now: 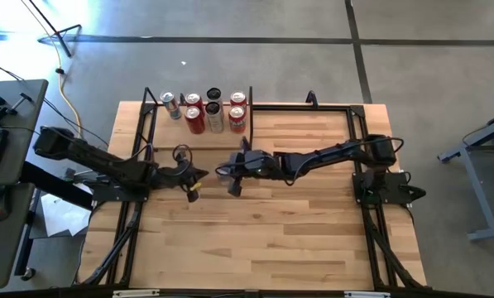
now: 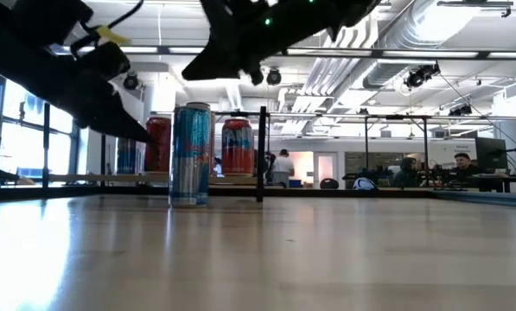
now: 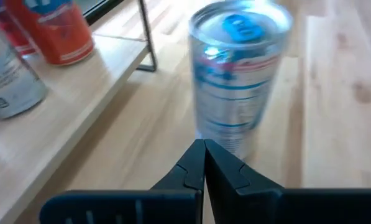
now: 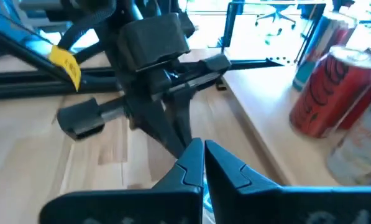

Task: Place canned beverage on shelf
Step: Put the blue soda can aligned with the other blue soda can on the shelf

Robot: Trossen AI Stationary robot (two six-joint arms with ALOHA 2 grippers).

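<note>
- Left gripper (image 3: 204, 152): its two dark fingers meet tip to tip and hold nothing; you see it poised above the middle of the tabletop (image 1: 263, 232), pointing right at the canned beverage (image 3: 238, 74), which stands just beyond the tips
- Right gripper (image 4: 204, 152): likewise pinched together and empty; it reaches in from the right and faces the left gripper across a small gap; a sliver of blue below its fingertips suggests that the can lies just beneath it
- Canned beverage: a slim blue and silver can, upright on the bare planks; in the low view (image 2: 190, 155) you can see that it stands alone, on the near side of the shelf and not on it, with neither claw touching it
- Shelf (image 3: 67, 102): the pale board framed by thin black uprights sits at the far left of the table; the nearest upright (image 2: 263, 154) stands just right of the can in the low view
- Shelved cans (image 1: 203, 109): several red and silver cans are grouped on the board, so that stock is in place
- Progress, as a judgement: treat the task as not yet begun for this can; what remains for you is to open a claw, grasp the can, lift it over the shelf edge, set it down on the board and let go
</note>
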